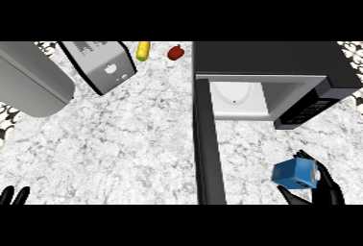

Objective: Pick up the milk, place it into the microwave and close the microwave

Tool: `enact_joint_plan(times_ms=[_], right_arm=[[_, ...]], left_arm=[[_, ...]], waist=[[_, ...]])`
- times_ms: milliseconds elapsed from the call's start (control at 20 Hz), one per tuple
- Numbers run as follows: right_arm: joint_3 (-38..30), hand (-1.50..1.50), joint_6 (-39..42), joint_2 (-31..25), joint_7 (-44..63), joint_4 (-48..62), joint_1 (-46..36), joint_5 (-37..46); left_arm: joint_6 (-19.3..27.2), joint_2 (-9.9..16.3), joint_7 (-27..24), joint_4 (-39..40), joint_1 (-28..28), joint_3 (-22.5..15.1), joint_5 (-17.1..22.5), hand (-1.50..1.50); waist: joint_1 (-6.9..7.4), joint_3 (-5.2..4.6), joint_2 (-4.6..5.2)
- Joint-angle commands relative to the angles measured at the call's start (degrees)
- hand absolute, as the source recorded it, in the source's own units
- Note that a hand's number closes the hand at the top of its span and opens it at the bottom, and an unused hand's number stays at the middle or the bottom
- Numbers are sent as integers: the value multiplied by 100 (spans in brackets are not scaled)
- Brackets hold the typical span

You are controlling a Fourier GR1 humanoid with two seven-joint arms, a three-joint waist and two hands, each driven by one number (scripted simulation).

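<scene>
The milk is a blue carton (292, 174) with a white end, at the lower right of the head view. My right hand (324, 188) curls round it from the right, thumb below it. The microwave (284, 67) stands at the upper right with its cavity (241, 98) showing a white inside. Its dark door (208, 144) swings out toward me, left of the carton. Only the fingertips of my left hand (13, 194) show at the lower left corner, pointing up.
A grey toaster-like box (99, 65) and a large grey appliance (32, 79) stand at the upper left. A yellow banana (142, 51) and a red pepper (175, 52) lie at the counter's back. The marble counter (120, 153) spreads between.
</scene>
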Motion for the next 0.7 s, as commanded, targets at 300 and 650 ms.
enact_joint_plan(times_ms=[300, 650], right_arm=[[-397, 150, -1227, 541, -193, -967, -140, -41], [-340, 150, 366, -408, 3, 336, -795, -98]], left_arm=[[-37, -94, -27, 87, 21, -31, -22, -150], [-74, -67, 337, -301, 101, -194, 68, -150]], waist=[[-37, -9, -12], [16, 1, 7]])
